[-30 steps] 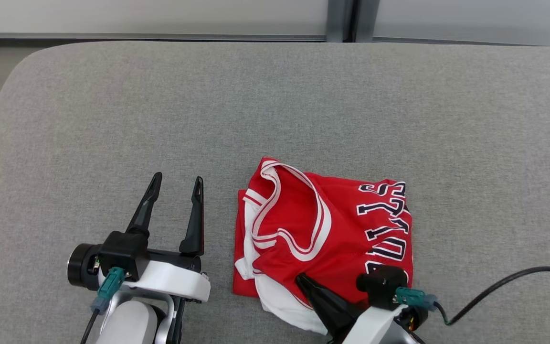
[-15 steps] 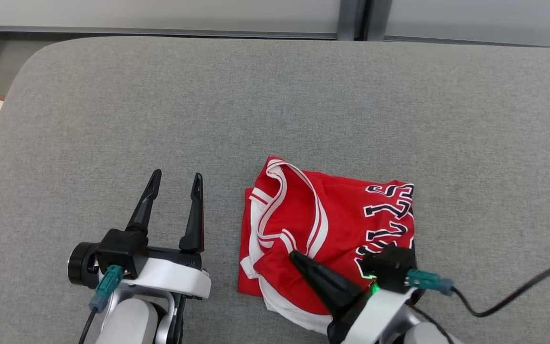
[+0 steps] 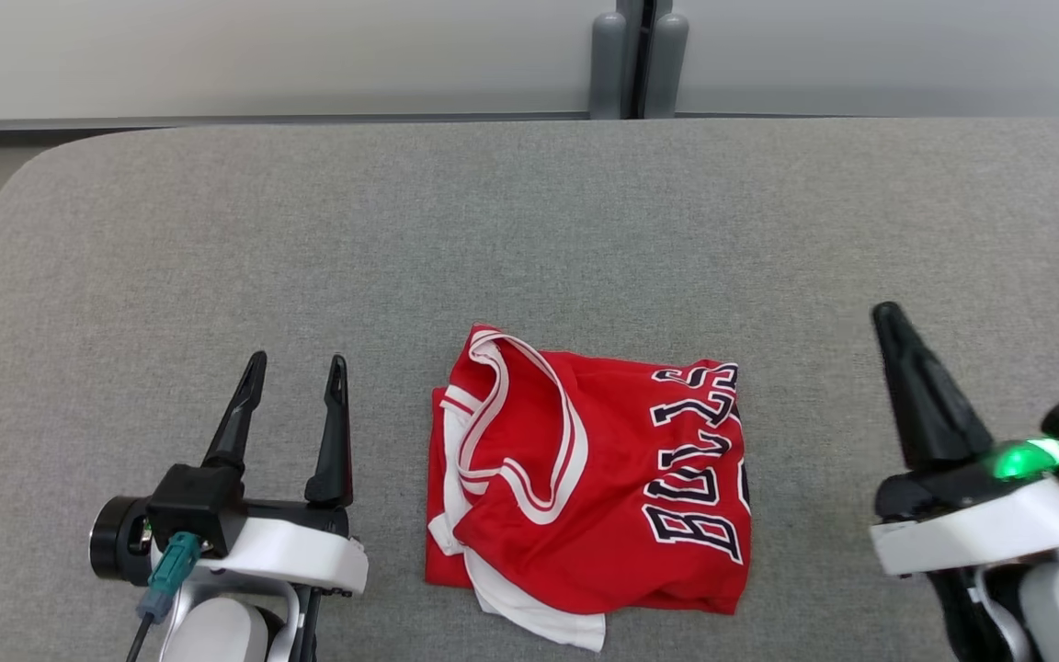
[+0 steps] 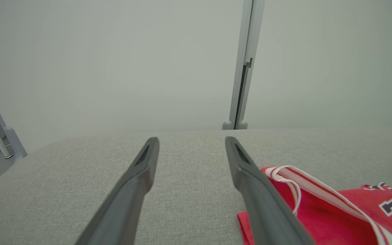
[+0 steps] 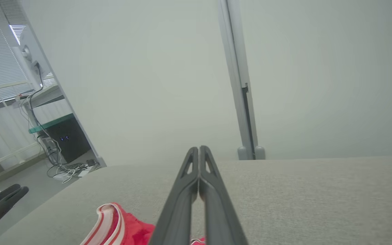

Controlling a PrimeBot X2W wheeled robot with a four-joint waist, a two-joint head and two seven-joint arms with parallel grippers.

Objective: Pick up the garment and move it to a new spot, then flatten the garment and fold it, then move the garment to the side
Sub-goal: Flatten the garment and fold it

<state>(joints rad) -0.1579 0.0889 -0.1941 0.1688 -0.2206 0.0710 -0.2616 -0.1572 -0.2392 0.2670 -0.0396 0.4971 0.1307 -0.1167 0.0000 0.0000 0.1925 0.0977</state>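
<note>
The garment [image 3: 598, 496] is found folded into a compact red stack on the desk [image 3: 529, 230]. It lies just to the right of the left fingers [image 3: 335, 414], which stand apart and empty, and well to the left of the right fingers [image 3: 906, 386], which are pressed together on nothing. The sideways move is judged outstanding. All layers should be pinched at one edge, loose white hem included, and the stack drawn low so that the fold is preserved.

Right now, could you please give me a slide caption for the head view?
Folded red jersey on the grey surface between the open left tool and the shut right tool, neither touching it.
</note>
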